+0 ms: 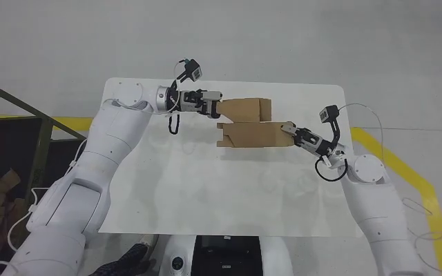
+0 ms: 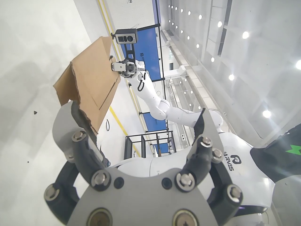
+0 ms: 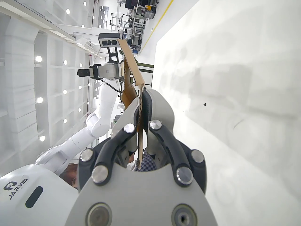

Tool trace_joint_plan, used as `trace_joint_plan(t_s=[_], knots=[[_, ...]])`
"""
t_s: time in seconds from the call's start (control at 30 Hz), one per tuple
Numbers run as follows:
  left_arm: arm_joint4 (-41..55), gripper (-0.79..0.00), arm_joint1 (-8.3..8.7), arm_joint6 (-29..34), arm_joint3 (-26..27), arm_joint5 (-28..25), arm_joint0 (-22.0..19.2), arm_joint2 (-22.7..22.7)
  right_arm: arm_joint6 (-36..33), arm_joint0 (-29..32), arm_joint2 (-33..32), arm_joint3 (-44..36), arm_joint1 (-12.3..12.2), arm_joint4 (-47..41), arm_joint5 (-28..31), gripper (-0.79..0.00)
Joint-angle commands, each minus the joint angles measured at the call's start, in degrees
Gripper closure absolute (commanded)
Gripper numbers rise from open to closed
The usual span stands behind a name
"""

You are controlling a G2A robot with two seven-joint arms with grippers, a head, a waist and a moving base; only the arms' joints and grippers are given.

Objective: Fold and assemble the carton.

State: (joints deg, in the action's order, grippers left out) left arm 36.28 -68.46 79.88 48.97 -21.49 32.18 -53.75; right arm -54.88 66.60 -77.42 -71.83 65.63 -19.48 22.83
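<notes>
The brown carton hangs partly folded above the white table, with one panel standing off from the long body. My right gripper is shut on the carton's right end; the right wrist view shows the cardboard edge pinched in my right gripper. My left gripper is at the carton's left panel. In the left wrist view my left gripper is open wide, and one finger touches the corner of the carton.
A dark metal rack stands off the table's left side. A yellow floor line runs past the right side. A small dark speck lies on the table under the carton.
</notes>
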Motion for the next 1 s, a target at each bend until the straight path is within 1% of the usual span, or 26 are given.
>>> trace_joint_plan(t_s=[0.0, 0.67, 0.7, 0.77, 0.8, 0.83, 0.9, 0.97], knots=[[0.4, -0.785, -0.17, -0.2, 0.1, 0.0, 0.0, 0.0, 0.0, 0.1, 0.2, -0.2, 0.0, -0.1, 0.0, 0.000], [-1.7, -0.785, -1.51, -2.3, 0.1, 0.1, -0.5, 1.3, 2.4, 1.3, 1.0, -2.4, 0.0, -3.0, -2.3, 0.000], [-1.7, -0.770, -1.55, -2.3, 0.1, 0.1, -0.6, 1.3, 2.5, 1.3, 1.0, -2.5, 0.0, -3.0, -2.4, 0.000], [-1.6, -0.665, -1.60, -2.4, 0.1, 0.0, -0.6, 1.2, 2.7, 1.4, 1.0, -2.6, -0.1, -3.0, -2.5, 0.000], [-1.4, -0.637, -1.65, -2.5, 0.1, -0.1, -0.5, 1.0, 2.8, 1.4, 1.0, -2.6, -0.1, -2.8, -2.6, 0.000], [-1.4, -0.591, -1.67, -2.5, 0.1, -0.1, -0.5, 1.0, 3.0, 1.4, 1.1, -2.6, -0.1, -2.7, -2.6, 0.000], [-1.4, -0.576, -1.69, -2.4, 0.0, -0.1, -0.5, 0.8, 3.3, 1.5, 1.1, -2.6, -0.1, -2.6, -2.8, 0.000], [-1.5, -0.591, -1.70, -2.3, 0.0, 0.0, -0.6, 0.7, 3.6, 1.4, 1.1, -2.4, -0.1, -2.6, -2.8, 0.000]])
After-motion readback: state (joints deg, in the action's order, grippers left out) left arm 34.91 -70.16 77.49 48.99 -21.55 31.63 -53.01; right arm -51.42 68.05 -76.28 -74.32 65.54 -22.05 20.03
